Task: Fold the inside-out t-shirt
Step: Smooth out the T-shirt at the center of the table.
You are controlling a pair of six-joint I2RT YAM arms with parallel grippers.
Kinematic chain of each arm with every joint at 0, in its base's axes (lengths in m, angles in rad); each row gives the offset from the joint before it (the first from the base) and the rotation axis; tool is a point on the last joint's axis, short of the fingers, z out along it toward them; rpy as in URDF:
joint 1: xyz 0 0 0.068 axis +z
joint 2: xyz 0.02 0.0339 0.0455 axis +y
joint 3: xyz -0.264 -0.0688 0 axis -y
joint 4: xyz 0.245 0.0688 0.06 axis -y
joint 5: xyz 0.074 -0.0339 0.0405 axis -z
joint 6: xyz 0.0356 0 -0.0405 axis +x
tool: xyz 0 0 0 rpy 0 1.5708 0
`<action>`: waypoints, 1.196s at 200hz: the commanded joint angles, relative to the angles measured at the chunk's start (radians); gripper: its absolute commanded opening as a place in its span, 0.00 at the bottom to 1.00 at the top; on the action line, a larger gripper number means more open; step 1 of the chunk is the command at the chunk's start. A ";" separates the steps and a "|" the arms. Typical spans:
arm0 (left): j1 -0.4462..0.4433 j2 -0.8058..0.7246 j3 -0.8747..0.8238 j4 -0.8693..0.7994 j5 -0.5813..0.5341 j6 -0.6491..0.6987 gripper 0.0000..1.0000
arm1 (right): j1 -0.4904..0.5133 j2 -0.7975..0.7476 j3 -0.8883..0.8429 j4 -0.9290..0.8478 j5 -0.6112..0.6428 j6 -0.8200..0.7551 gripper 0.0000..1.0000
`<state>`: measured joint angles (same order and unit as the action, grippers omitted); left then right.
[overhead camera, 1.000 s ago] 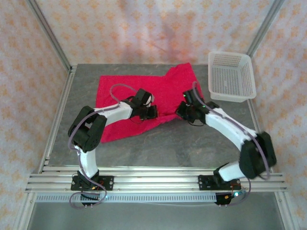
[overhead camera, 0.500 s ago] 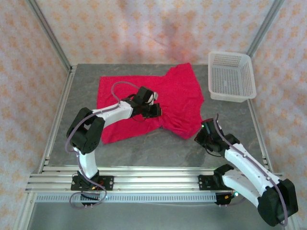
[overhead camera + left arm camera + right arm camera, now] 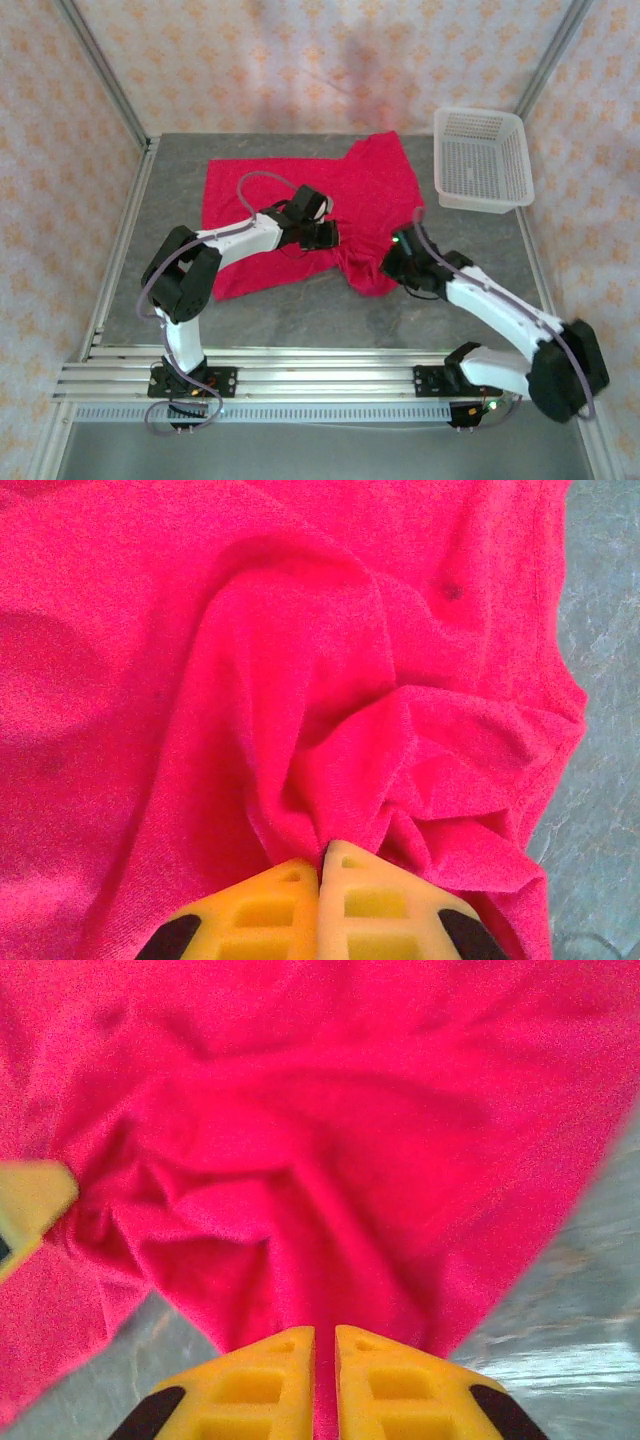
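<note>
t-shirt (image 3: 370, 190) in left hand (image 3: 322, 848), right hand (image 3: 324, 1332)

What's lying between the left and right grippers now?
Bunched fabric of the bright crimson-red t-shirt, pinched by the left gripper and the right gripper; the right wrist view shows it.

My top camera looks down from behind my bases over the whole table (image 3: 300, 305). Each wrist camera sights along its yellow fingers (image 3: 265, 910), close on the same bunched t-shirt (image 3: 370, 190) fold.
</note>
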<state>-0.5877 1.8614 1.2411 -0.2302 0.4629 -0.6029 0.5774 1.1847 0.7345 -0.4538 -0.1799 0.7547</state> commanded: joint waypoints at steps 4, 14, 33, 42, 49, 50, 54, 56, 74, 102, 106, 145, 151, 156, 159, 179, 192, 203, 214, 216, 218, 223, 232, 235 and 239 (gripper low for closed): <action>0.001 -0.001 -0.025 0.014 -0.020 -0.015 0.00 | 0.086 0.138 0.113 0.080 -0.013 -0.012 0.13; 0.001 -0.001 -0.033 0.025 -0.017 -0.021 0.00 | 0.097 0.200 0.152 0.063 0.008 -0.025 0.13; 0.001 -0.005 -0.042 0.029 -0.018 -0.021 0.00 | 0.098 0.294 0.172 0.067 0.065 -0.038 0.12; 0.001 -0.008 -0.045 0.026 -0.021 -0.017 0.00 | 0.095 0.328 0.168 0.085 0.081 -0.049 0.11; 0.002 -0.013 -0.049 0.022 -0.023 -0.015 0.00 | 0.093 0.355 0.172 0.081 0.093 -0.054 0.11; 0.002 -0.014 -0.049 0.022 -0.024 -0.015 0.00 | 0.093 0.358 0.172 0.078 0.094 -0.054 0.11; 0.003 -0.016 -0.050 0.020 -0.025 -0.012 0.00 | 0.092 0.370 0.175 0.068 0.101 -0.057 0.10; 0.002 -0.016 -0.050 0.018 -0.026 -0.011 0.00 | 0.092 0.376 0.175 0.062 0.102 -0.058 0.09; 0.006 -0.026 -0.056 0.012 -0.030 -0.005 0.00 | 0.092 0.380 0.134 0.033 0.112 -0.050 0.10; 0.006 -0.033 -0.070 0.026 -0.028 -0.011 0.00 | 0.093 0.273 -0.049 0.087 0.097 -0.001 0.34; 0.007 -0.033 -0.074 0.032 -0.025 -0.015 0.00 | 0.093 0.258 -0.074 0.099 0.092 0.003 0.40; -0.006 -0.030 -0.083 0.060 -0.007 -0.032 0.00 | 0.093 0.183 -0.103 0.095 0.077 -0.004 0.55; -0.009 -0.028 -0.081 0.058 -0.007 -0.031 0.00 | 0.094 0.172 -0.093 0.087 0.078 -0.007 0.55; -0.011 -0.028 -0.081 0.058 -0.006 -0.031 0.00 | 0.095 0.164 -0.085 0.082 0.080 -0.008 0.55; -0.011 -0.029 -0.081 0.057 -0.007 -0.029 0.00 | 0.095 0.161 -0.081 0.080 0.080 -0.010 0.55; -0.016 -0.034 -0.084 0.056 -0.009 -0.030 0.00 | 0.095 0.156 -0.059 0.068 0.090 -0.022 0.56; -0.020 -0.039 -0.088 0.057 -0.009 -0.031 0.00 | 0.095 0.182 -0.048 0.073 0.093 -0.028 0.56; -0.022 -0.043 -0.089 0.056 -0.010 -0.032 0.00 | 0.095 0.220 -0.034 0.083 0.086 -0.034 0.55; -0.021 -0.048 -0.085 0.039 -0.014 -0.030 0.00 | 0.095 0.268 -0.024 0.106 0.074 -0.036 0.51; -0.021 -0.050 -0.083 0.032 -0.017 -0.027 0.00 | 0.095 0.274 -0.022 0.111 0.070 -0.035 0.50; -0.021 -0.053 -0.082 0.024 -0.023 -0.026 0.00 | 0.095 0.286 -0.020 0.114 0.067 -0.034 0.49; -0.021 -0.063 -0.075 -0.006 -0.048 -0.019 0.01 | 0.096 0.306 -0.012 0.118 0.062 -0.034 0.45; -0.016 -0.092 -0.068 -0.064 -0.102 -0.010 0.11 | 0.096 0.332 -0.001 0.118 0.052 -0.034 0.33; -0.013 -0.105 -0.070 -0.079 -0.119 -0.008 0.16 | 0.096 0.337 0.001 0.118 0.049 -0.033 0.30; -0.006 -0.123 -0.074 -0.098 -0.138 -0.009 0.23 | 0.097 0.340 0.003 0.118 0.048 -0.032 0.25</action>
<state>-0.6025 1.8442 1.1629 -0.2134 0.4427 -0.6277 0.6716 1.4727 0.7097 -0.3382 -0.1257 0.7319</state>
